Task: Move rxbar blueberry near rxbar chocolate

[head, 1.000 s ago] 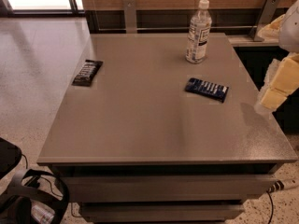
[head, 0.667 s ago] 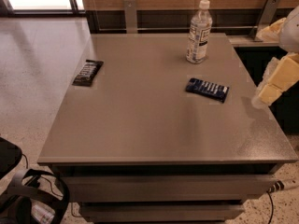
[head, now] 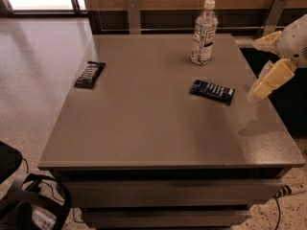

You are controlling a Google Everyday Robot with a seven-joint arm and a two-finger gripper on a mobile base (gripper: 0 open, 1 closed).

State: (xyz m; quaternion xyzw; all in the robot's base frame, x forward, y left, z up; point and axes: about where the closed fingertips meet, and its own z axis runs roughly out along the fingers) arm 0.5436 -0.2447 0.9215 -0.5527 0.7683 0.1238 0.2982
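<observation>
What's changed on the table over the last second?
The gripper, by the right edge of the table, has edged left toward the rxbar blueberry without touching anything. The rxbar blueberry, the rxbar chocolate and the water bottle stayed put.

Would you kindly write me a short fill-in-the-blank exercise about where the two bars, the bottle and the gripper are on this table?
1. Seen in the picture, the rxbar chocolate lies near the ____ edge of the table.
2. The water bottle stands ____ at the table's far side.
3. The gripper hovers by the table's ____ edge, beside the rxbar blueberry and not touching it.
Missing words: left; upright; right.
</observation>
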